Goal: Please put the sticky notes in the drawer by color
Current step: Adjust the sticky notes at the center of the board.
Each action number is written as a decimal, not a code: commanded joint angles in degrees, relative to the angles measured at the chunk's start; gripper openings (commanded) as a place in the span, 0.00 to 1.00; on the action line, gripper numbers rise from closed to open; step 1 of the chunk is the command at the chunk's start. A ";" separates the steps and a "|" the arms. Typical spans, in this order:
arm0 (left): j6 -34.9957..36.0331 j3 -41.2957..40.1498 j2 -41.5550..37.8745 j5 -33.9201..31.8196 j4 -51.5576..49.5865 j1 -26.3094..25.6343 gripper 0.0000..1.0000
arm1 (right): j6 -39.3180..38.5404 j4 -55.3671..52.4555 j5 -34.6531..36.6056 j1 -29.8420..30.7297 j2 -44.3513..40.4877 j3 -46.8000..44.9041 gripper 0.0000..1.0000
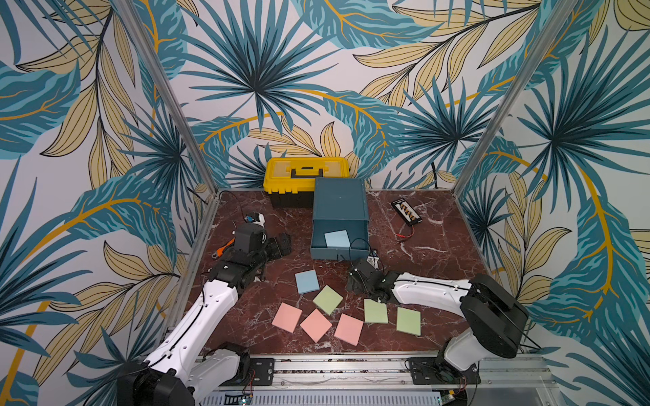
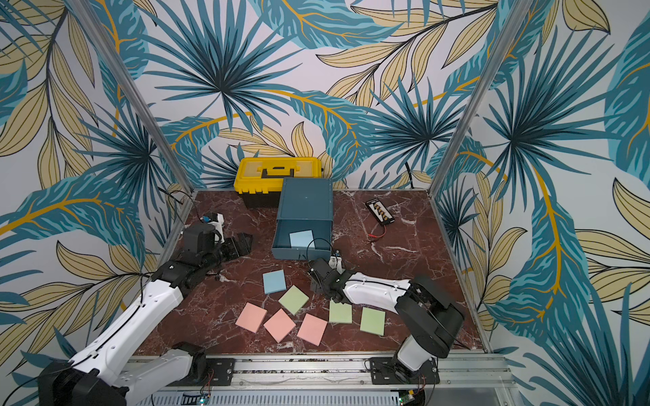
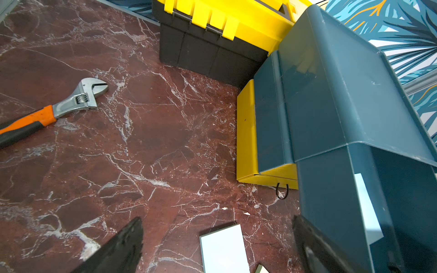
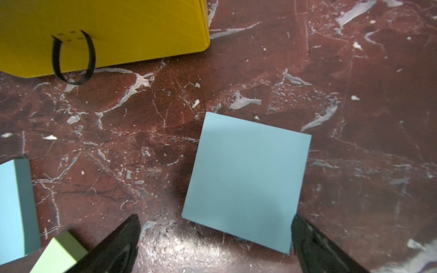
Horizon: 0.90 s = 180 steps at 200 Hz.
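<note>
The teal drawer (image 1: 340, 202) cabinet stands at the back middle, its top drawer pulled out with one light blue sticky note (image 1: 337, 239) lying inside. On the table lie a blue note (image 1: 307, 281), three green notes (image 1: 327, 299) and three pink notes (image 1: 316, 325). My right gripper (image 4: 215, 216) is open, pointing down over another blue note (image 4: 246, 179), which the arm hides in both top views. My left gripper (image 3: 217, 219) is open and empty, left of the cabinet and above the table's blue note (image 3: 223, 250).
A yellow toolbox (image 1: 306, 175) stands behind the cabinet. A wrench (image 3: 78, 99) lies by the left wall. A black connector board (image 1: 407, 212) and red wires (image 1: 404, 234) lie at the back right. The lower yellow drawer (image 4: 118, 28) carries a black loop pull (image 4: 71, 59).
</note>
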 commanded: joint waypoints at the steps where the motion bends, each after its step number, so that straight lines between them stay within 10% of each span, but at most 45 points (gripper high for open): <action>1: 0.42 -0.90 -1.26 -0.77 0.65 -0.20 1.00 | 2.48 -5.26 2.62 0.39 0.91 1.13 1.00; 180: 0.07 -1.45 -2.09 -0.39 1.00 -0.11 1.00 | 7.86 -14.71 3.80 -0.40 5.70 5.01 0.99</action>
